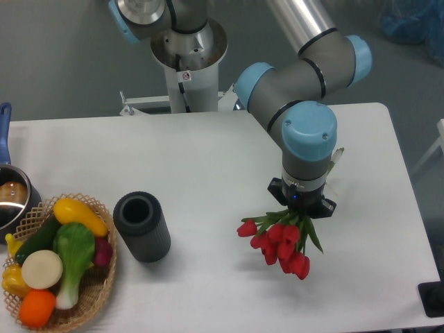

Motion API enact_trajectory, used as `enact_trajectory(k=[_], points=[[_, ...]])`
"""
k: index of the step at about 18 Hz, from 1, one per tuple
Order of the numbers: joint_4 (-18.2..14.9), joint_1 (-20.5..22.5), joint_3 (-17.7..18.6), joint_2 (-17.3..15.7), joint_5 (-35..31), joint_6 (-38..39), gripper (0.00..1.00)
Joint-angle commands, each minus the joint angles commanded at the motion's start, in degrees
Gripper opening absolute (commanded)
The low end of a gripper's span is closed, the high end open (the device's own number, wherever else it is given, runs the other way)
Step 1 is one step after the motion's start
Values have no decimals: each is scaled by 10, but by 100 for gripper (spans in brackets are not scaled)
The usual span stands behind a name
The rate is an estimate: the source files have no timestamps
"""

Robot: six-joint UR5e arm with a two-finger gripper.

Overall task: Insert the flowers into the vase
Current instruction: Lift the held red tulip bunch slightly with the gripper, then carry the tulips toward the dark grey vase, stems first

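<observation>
The flowers (281, 244), a bunch of red tulip heads with green stems and leaves, hang from my gripper right of centre above the white table, heads pointing toward the front. My gripper (302, 207) points straight down over the stem end of the bunch; its fingers are hidden under the wrist and the leaves, but they are closed on the stems. The vase (141, 226), a dark grey ribbed cylinder with a round open mouth, stands upright well to the left of the flowers, with nothing in it.
A wicker basket (97, 291) of toy vegetables sits at the front left, close to the vase. A steel pot (12, 201) with a blue handle is at the left edge. The robot base (187, 62) stands behind the table.
</observation>
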State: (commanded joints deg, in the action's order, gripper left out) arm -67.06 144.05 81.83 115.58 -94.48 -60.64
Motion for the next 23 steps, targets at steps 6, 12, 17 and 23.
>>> enact_trajectory(k=[6, 12, 17, 23], points=[[-1, -3, -3, -2, 21, 0, 0], [7, -2, -4, -23, 110, 8, 0], [46, 12, -3, -51, 268, 46, 0], [125, 14, -4, -54, 479, 151, 0]])
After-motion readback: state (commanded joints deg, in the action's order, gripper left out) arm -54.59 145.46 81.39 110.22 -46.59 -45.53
